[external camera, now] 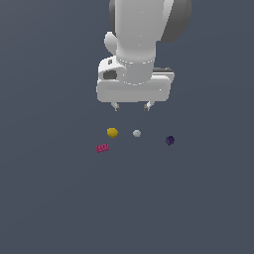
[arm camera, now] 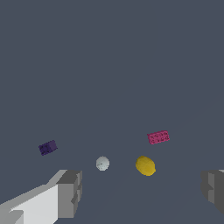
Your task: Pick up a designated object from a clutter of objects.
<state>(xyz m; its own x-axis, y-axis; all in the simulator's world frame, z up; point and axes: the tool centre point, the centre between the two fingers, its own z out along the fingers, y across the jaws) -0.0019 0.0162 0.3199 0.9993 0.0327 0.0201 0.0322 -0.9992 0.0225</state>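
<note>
Clutter on the grey floor, read across the exterior view from its left, with the pale grey-white ball (external camera: 137,133) as landmark. Farthest to the exterior view's left of the ball lies the flat magenta block (external camera: 102,148), which also sits nearer the camera. The yellow lump (external camera: 112,132) rests near the ball on that same side, apart from it. The dark purple block (external camera: 170,140) lies well apart on the exterior view's right. No two items touch.

The gripper (external camera: 132,106) hangs above the pale grey-white ball, clear of it and of every other item. Its fingers (external camera: 117,105) are spread wide and hold nothing. In the wrist view the gripper (arm camera: 142,191) shows one grey finger pad at each side of the picture, and the pale grey-white ball (arm camera: 103,163) appears between them, closer to one finger than the other. The yellow lump (arm camera: 145,166) also falls within that span.

Task status: the designated ball rests on the floor, not yet grasped or lifted. Judged remaining: centre the open jaws on the ball, descend, close, lift. Judged risk: the yellow lump is near enough to be caught or knocked.
</note>
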